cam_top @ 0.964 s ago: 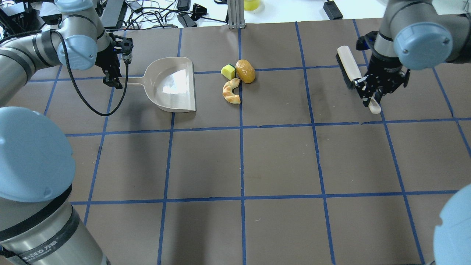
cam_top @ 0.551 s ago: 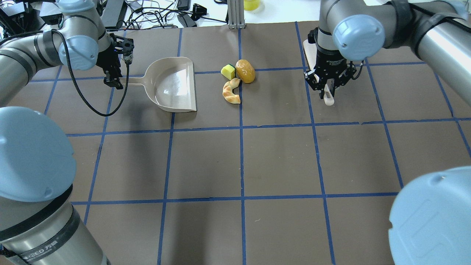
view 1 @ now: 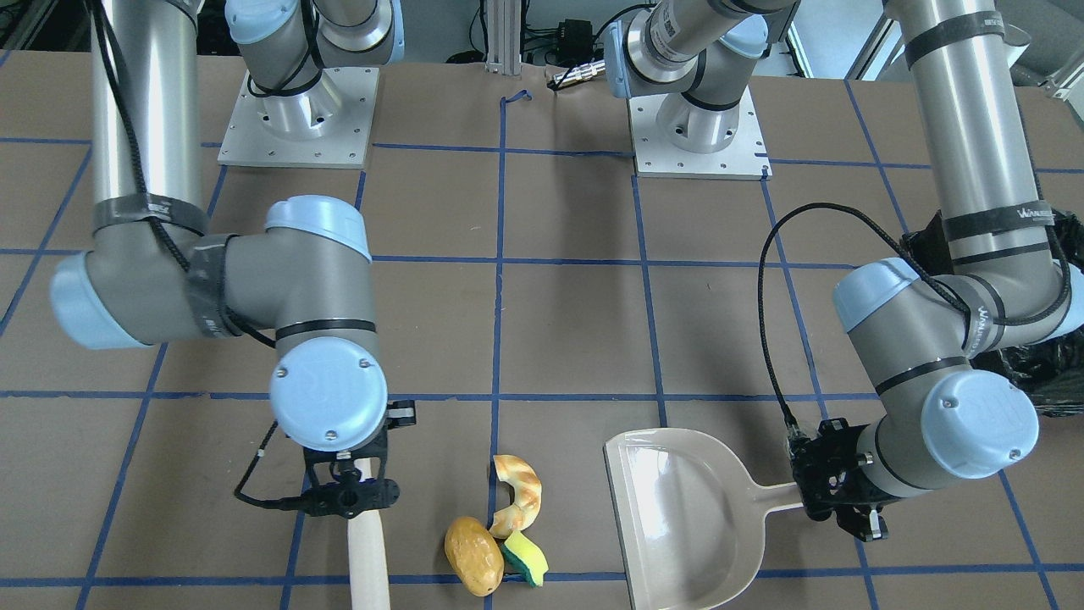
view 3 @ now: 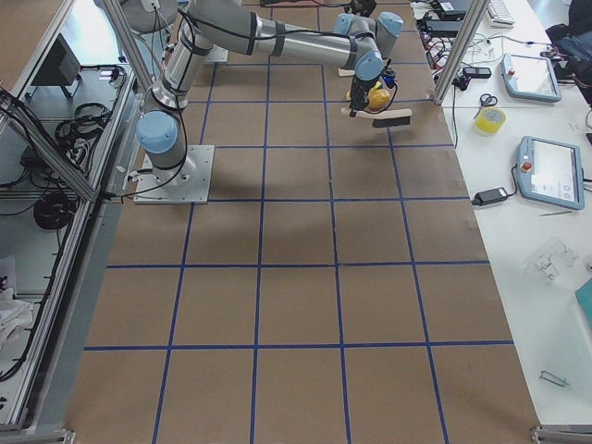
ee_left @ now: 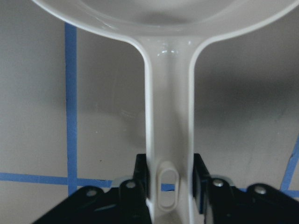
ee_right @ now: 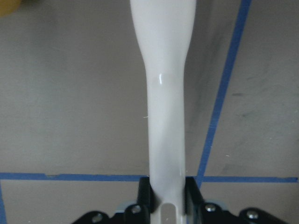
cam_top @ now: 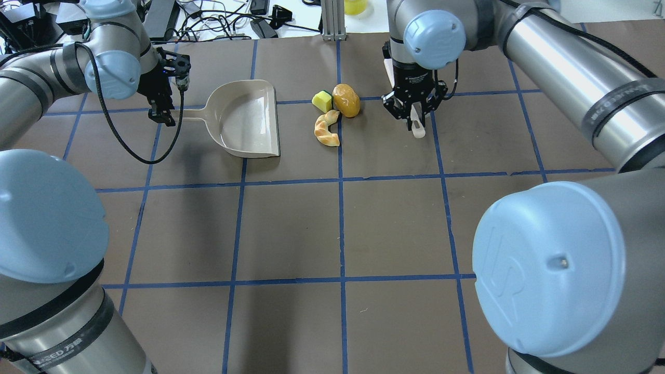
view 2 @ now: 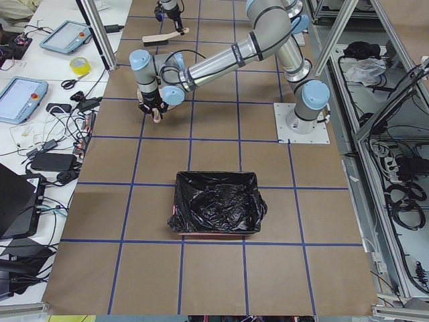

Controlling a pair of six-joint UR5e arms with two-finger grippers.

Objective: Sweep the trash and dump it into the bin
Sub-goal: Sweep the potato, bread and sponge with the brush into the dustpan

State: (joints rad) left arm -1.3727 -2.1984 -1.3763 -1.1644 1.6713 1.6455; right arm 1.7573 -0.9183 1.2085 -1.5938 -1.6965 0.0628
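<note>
silver-grey arms [view 1: 135, 110], pale blue joint caps [view 1: 329, 405], lettered black bands [view 1: 999, 222], looping black cable [view 1: 762, 263], square screw-dotted base plates [view 1: 254, 144], black left gripper [view 1: 809, 500], right gripper [view 1: 360, 498].

The table [cam_top: 395, 228] carries trash [cam_top: 345, 100], bin [view 2: 214, 176], seemingly the dustpan [cam_top: 244, 119].

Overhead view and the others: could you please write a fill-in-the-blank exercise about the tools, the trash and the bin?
1. The left gripper holds the dustpan by its ____.
2. The trash between dustpan and brush has ____ pieces.
3. The bin's plastic bag is ____.
Missing words: handle, three, black.
</note>
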